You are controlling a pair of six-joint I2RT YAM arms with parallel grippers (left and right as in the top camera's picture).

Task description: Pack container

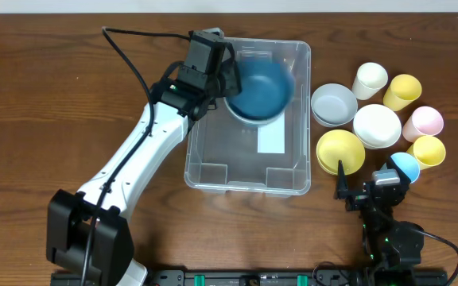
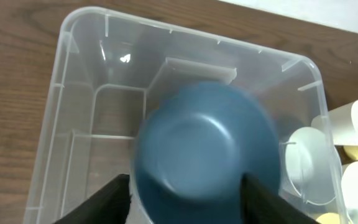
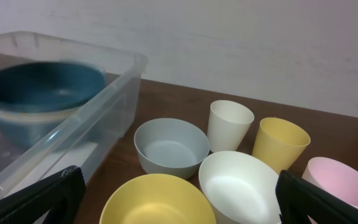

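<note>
The container (image 1: 249, 179) is a large clear bin with a white label on its floor, standing mid-table. A dark blue bowl (image 1: 261, 89) lies in its far end, blurred, nested on a cream bowl (image 3: 23, 121). My left gripper (image 1: 227, 75) hovers over that end. Its fingers (image 2: 110, 199) stand apart on either side of the blue bowl (image 2: 207, 146) and do not clamp it. My right gripper (image 1: 372, 171) is open near the front right, with nothing between its fingertips. In the right wrist view the right gripper (image 3: 179, 199) looks over the loose bowls toward the container (image 3: 104, 93).
Right of the bin sit a grey bowl (image 1: 334, 104), a white bowl (image 1: 377, 125) and a yellow bowl (image 1: 340, 151). Beyond them are a cream cup (image 1: 370, 80), two yellow cups (image 1: 402, 92), a pink cup (image 1: 424, 122) and a blue cup (image 1: 405, 167).
</note>
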